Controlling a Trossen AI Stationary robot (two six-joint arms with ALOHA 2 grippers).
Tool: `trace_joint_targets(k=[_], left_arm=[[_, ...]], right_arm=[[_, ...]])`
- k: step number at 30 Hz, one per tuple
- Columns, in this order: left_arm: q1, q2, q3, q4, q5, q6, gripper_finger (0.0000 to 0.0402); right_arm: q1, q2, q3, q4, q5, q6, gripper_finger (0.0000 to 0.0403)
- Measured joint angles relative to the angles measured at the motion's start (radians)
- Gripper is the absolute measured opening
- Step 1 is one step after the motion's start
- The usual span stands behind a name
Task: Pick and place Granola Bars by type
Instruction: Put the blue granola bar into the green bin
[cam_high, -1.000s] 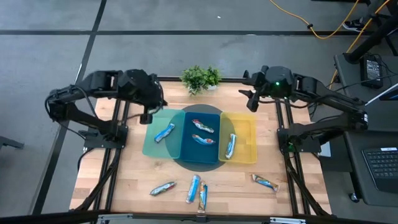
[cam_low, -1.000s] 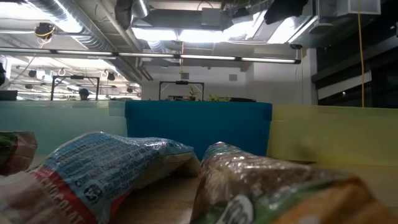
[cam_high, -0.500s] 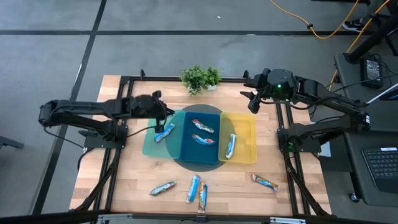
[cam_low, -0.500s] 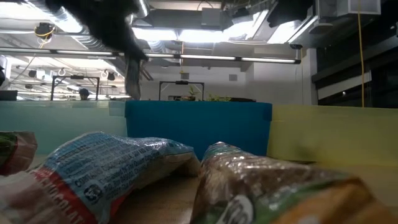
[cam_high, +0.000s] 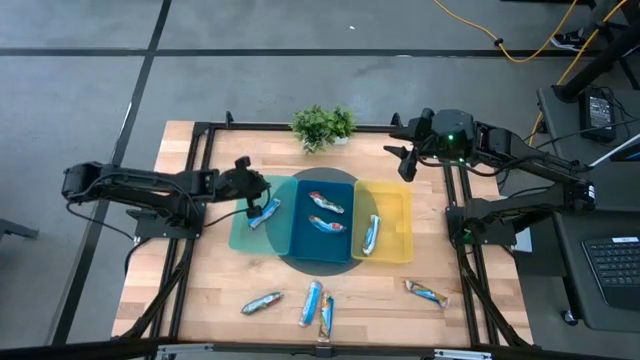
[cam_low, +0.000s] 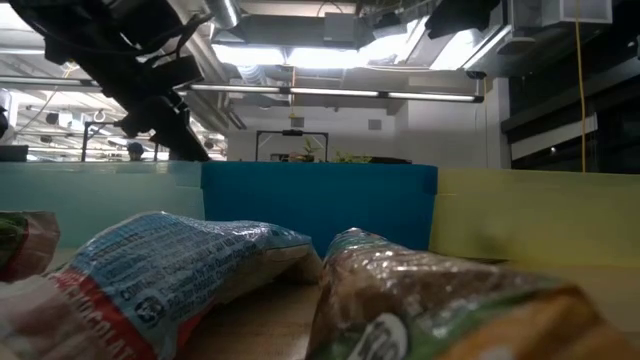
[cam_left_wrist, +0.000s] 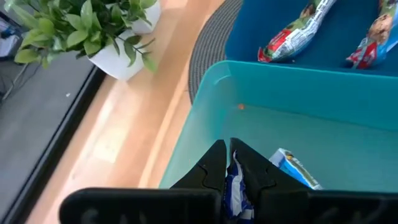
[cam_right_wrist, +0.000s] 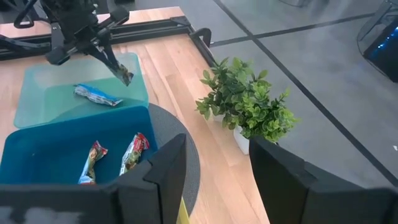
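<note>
My left gripper (cam_high: 250, 197) is shut on a blue-and-white granola bar over the far left corner of the teal tray (cam_high: 243, 238); it also shows in the low view (cam_low: 183, 148) and the right wrist view (cam_right_wrist: 123, 73). One bar (cam_high: 265, 212) lies flat in the teal tray. Two bars (cam_high: 326, 203) (cam_high: 324, 224) lie in the blue tray (cam_high: 300, 245). One bar (cam_high: 371, 233) lies in the yellow tray (cam_high: 396, 238). Several more bars (cam_high: 312, 302) lie flat on the wood near the table's near edge. My right gripper (cam_high: 404, 162) waits open, high over the far right corner. My left gripper pinches the bar's wrapper (cam_left_wrist: 234, 185) between its two fingers, coming from above and slanting down toward the tray. A short end of the bar (cam_right_wrist: 128, 78) sticks out below the fingertips. The bar is clear of the tray floor and of the bar lying there.
A potted plant (cam_high: 322, 125) stands at the far edge, just beyond the trays. The three trays sit side by side on a dark round mat (cam_high: 300, 265). Bare wood lies left and right of the trays. Two bars (cam_low: 170, 270) (cam_low: 440, 300) fill the low view's foreground.
My left arm has stretched out and come down from high over the table's far left, bringing its gripper low over the teal tray's far left corner, still shut on the bar.
</note>
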Motion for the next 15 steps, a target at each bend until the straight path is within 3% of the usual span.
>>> trace_joint_targets(k=[15], left_arm=[[-0.091,0.001,-0.099,0.005,-0.01,-0.107,0.001]], right_arm=[[0.0,0.0,0.0,0.021,0.0,-0.028,0.0177]])
